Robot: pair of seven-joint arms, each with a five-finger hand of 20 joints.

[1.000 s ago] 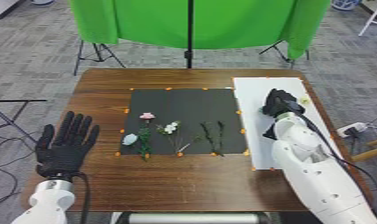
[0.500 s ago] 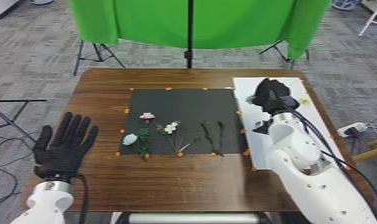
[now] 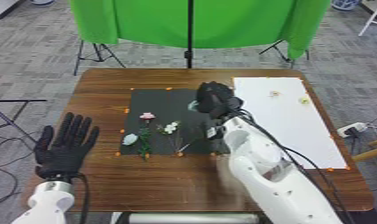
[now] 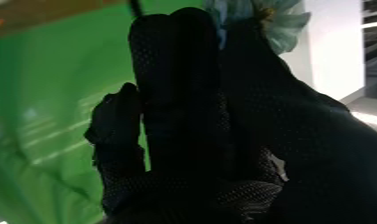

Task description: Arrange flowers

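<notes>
In the head view the right hand (image 3: pixel 218 97) is hovering by the far right part of the dark mat (image 3: pixel 171 100), and a pale bluish flower (image 3: pixel 192 106) is peeping out on the side of its fingers toward the mat. A pink flower (image 3: pixel 147 116), a pale blue bloom (image 3: pixel 129 139) and a sprig of white blossoms (image 3: pixel 171 128) are lying on the mat's left and middle, while a pinkish flower head (image 3: pixel 274 93) and a yellow flower head (image 3: pixel 304 101) are resting on the white board (image 3: pixel 300 135) to the right. The left hand (image 3: pixel 65 150) is staying out of the work at the table's (image 3: pixel 122 185) left side, its fingers straight and spread. In the right wrist view the right hand's fingers and thumb are pinching the bluish flower, with its petals (image 4: pixel 289 27) fanning out beside the tips (how firm that grip is, I cannot tell). The step in hand is, I judge, setting this flower among the others on the mat. The next move is probably calling for picking a free spot, lowering the flower gently and easing the pinch without dragging the petals or nudging the nearby blossoms.
</notes>
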